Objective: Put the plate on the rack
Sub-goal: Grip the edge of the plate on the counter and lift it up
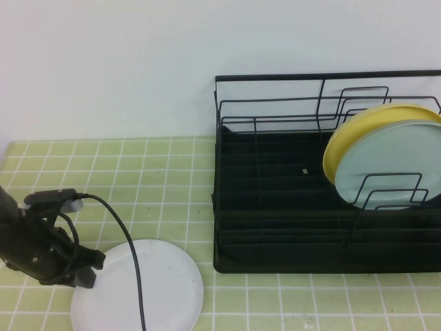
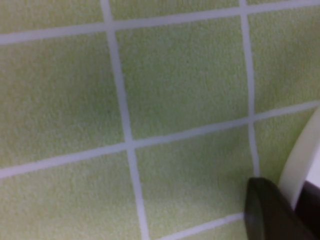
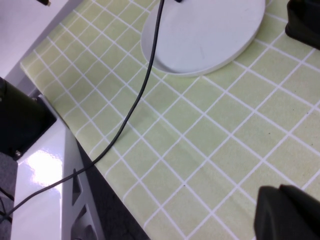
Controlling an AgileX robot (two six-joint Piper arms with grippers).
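A white plate (image 1: 155, 289) lies flat on the green tiled table near the front left. My left gripper (image 1: 86, 272) is low at the plate's left edge and is shut on its rim. In the left wrist view the white rim (image 2: 300, 165) runs between the two dark fingers (image 2: 265, 210). The black wire rack (image 1: 275, 207) stands at the right. The right wrist view shows my right gripper (image 3: 287, 212) shut and empty above bare tiles, with the white plate (image 3: 205, 30) some way off. The high view does not show the right gripper.
A yellow plate (image 1: 344, 145) and a light blue plate (image 1: 386, 162) stand upright in the rack's right slots. A black cable (image 1: 127, 255) trails from the left arm across the white plate. The table's edge (image 3: 100, 165) and a white stand (image 3: 45, 185) lie beside it.
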